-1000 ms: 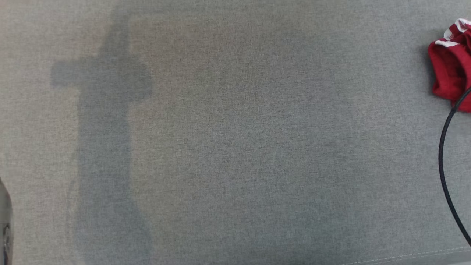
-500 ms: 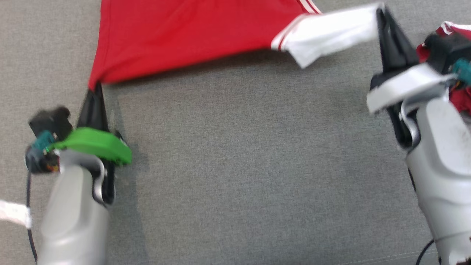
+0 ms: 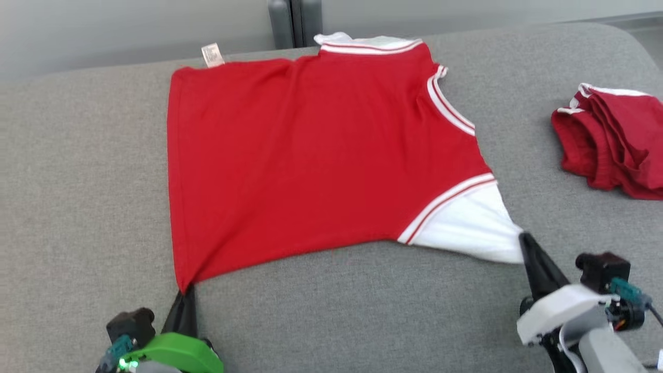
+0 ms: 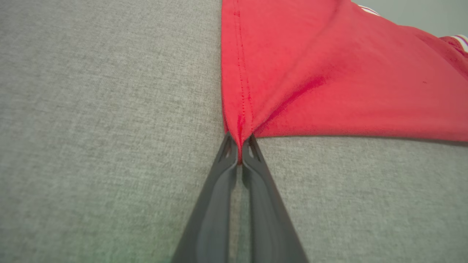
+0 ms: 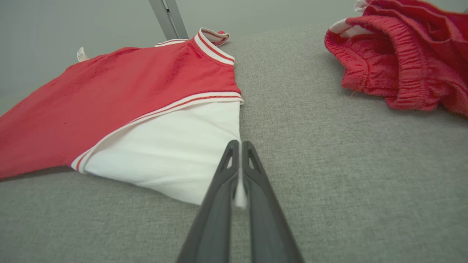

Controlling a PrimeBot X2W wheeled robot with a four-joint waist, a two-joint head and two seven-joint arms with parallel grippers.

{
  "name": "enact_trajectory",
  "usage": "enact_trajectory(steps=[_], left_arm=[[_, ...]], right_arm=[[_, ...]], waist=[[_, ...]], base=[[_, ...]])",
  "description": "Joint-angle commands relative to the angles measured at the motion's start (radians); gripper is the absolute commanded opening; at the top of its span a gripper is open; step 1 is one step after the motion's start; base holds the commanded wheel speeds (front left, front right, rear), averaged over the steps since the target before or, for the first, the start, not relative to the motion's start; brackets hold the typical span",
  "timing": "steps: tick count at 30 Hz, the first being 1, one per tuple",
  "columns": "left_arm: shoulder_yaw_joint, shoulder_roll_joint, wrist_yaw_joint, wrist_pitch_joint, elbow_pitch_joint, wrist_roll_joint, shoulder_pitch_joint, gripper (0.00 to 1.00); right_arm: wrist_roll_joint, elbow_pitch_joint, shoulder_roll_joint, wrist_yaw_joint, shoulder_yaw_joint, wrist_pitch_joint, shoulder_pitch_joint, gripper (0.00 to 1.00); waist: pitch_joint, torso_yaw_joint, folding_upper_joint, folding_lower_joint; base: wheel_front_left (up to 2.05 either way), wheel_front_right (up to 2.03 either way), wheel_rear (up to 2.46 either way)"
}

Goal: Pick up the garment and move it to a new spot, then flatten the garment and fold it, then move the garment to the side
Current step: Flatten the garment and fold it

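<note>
The garment point(image 3: 321, 155) is a red shirt with a white sleeve, spread across the grey cushion, its small white label point(image 3: 212, 54) at the far edge. My left gripper point(image 3: 182, 292) is shut on its near red hem corner point(image 4: 239, 131), low at the front left. My right gripper point(image 3: 524, 242) is shut on the tip of the white sleeve point(image 5: 175, 157) at the front right; a bit of white cloth shows between the fingers point(image 5: 219, 190). The cloth is stretched taut between the two grips. The striped collar point(image 5: 210, 45) lies at the right end.
A crumpled darker red garment point(image 3: 614, 147), also in the right wrist view point(image 5: 398, 58), lies at the far right of the cushion point(image 3: 336, 311). A grey post point(image 3: 292, 23) stands behind the cushion's back edge. Bare cushion lies between my grippers and to the left.
The head view has swung up and back, so the whole shirt shows. Both grippers, still holding it, have pulled toward the front edge, and the shirt now lies spread on the cushion.
</note>
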Motion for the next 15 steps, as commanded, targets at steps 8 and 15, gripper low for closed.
enact_trajectory(steps=[8,15], left_arm=[[0.021,0.001,0.003,0.002,-0.038,-0.003,0.180,0.00],[-0.012,0.001,0.003,0.001,-0.114,-0.041,0.258,0.00]], right_arm=[[0.016,-0.019,0.010,-0.002,-0.011,-0.004,0.255,0.00],[0.031,-0.072,0.016,-0.002,-0.042,-0.004,0.349,0.00]], waist=[[-0.157,0.006,-0.0001,0.0000],[-0.182,0.005,-0.0001,0.0000]], base=[[0.00,0.00,0.00],[0.00,0.00,0.00]])
